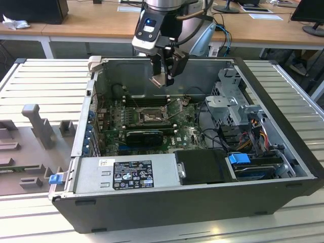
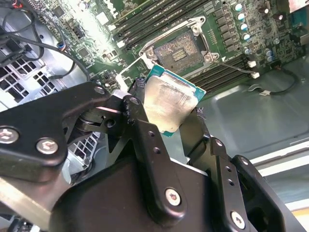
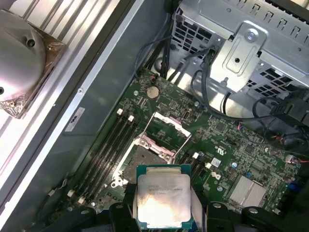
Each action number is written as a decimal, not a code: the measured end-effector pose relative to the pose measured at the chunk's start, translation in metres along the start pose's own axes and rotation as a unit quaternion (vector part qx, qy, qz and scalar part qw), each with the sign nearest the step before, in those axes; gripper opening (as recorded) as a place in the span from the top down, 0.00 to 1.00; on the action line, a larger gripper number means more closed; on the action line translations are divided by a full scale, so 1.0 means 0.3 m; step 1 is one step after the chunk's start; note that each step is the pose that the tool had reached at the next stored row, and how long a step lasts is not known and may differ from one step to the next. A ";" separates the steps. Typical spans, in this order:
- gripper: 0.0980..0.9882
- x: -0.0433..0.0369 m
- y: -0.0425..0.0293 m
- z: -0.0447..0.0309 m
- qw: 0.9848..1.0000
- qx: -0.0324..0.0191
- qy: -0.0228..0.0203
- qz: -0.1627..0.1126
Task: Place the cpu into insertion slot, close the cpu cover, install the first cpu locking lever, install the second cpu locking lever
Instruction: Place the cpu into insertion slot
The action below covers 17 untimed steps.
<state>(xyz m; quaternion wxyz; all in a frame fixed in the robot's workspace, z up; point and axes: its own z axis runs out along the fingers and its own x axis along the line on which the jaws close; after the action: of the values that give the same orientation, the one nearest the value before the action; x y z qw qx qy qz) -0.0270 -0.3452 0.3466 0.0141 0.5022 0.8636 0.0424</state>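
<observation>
Cpu (image 1: 158,80) pinched in my tool (image 1: 165,77), upper centre of exterior view; I fear skewed seating bending insertion slot (image 1: 150,115) pins.

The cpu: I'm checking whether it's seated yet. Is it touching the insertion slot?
Apart. In the exterior view the gripper holds the cpu in the air, clearly above the insertion slot.

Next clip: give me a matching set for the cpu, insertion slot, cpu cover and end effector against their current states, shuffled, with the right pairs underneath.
Things:
1. cpu
2. insertion slot
3. cpu cover
4. end effector

States:
A. swung up, open
B. shut on its load
C. held in the air, metal top showing
D. empty, pin field bare

Pairs: 1-C; 2-D; 3-A; 4-B
</observation>
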 end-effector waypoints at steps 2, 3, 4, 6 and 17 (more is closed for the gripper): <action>0.51 0.000 0.000 0.000 1.000 0.000 -0.001 0.007; 0.51 0.000 0.000 0.001 1.000 0.000 -0.001 0.013; 0.51 0.000 0.000 0.001 1.000 0.000 -0.001 0.017; 0.51 0.000 0.000 0.001 1.000 -0.001 -0.003 0.031; 0.51 0.000 -0.001 0.006 0.991 -0.002 -0.012 0.132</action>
<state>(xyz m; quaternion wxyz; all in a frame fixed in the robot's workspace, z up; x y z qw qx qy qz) -0.0270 -0.3452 0.3448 0.0196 0.6120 0.7896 0.0401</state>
